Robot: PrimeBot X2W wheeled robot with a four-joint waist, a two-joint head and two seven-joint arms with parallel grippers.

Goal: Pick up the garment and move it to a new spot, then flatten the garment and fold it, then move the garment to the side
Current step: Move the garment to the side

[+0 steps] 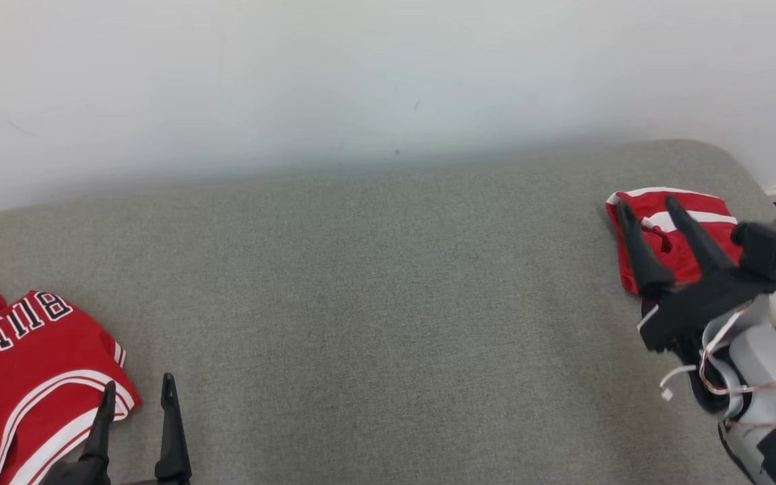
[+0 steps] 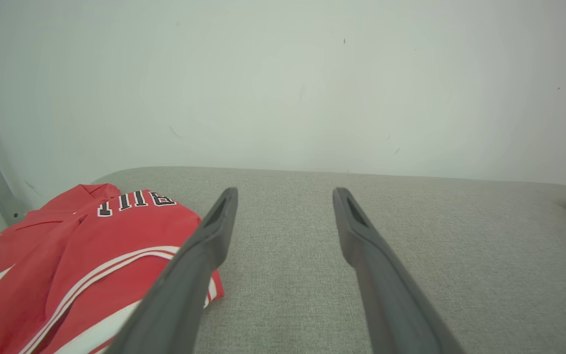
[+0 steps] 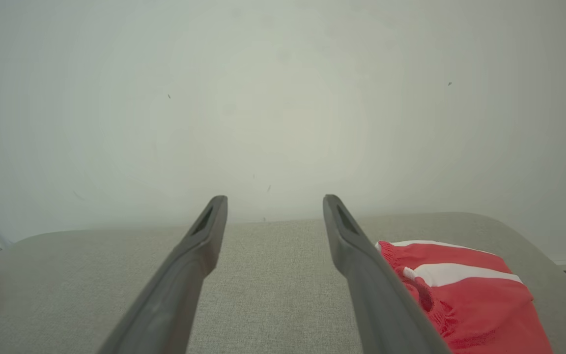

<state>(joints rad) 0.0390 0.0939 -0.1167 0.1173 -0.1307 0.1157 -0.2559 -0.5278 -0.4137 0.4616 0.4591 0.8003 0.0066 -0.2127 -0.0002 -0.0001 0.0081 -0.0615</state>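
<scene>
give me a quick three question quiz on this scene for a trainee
1. True or false: the left gripper is shut on the lettered red jersey.
2. Multiple choice: the unlettered red garment lies at which part of the grey surface? A) right end B) middle C) left end
3. Fill in: the right gripper is ___ and holds nothing.
Key: 1 false, it is open and holds nothing; 2 A; 3 open.
</scene>
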